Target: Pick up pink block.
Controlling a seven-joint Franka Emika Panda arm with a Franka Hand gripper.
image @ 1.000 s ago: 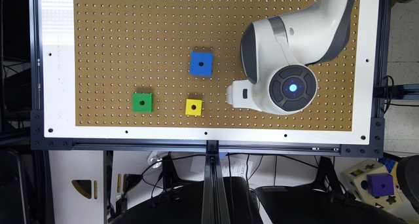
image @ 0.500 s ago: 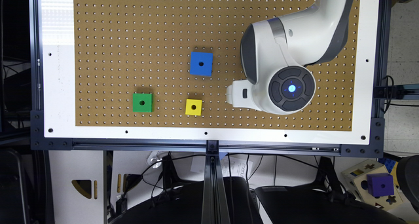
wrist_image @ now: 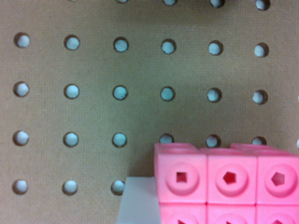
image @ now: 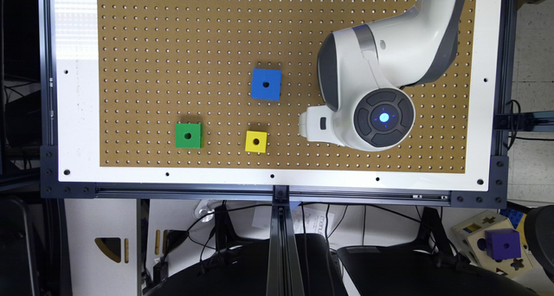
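Observation:
The pink block [wrist_image: 229, 184] shows close up in the wrist view. It is a block of joined cubes lying on the brown pegboard [wrist_image: 93, 70], and several of its ringed holes are in frame. A pale flat piece [wrist_image: 138, 203] sits against one side of it. In the exterior view the white arm [image: 381, 71] hangs over the board's right part and hides the pink block beneath it. My gripper [image: 312, 123] points down beneath the wrist.
A blue cube [image: 265, 84], a yellow cube [image: 256, 141] and a green cube [image: 188, 136] lie on the pegboard [image: 173, 49] toward the exterior view's left of the arm. A white frame [image: 78, 114] borders the board.
The wrist has crept very slightly toward the exterior view's left. The cubes have not moved.

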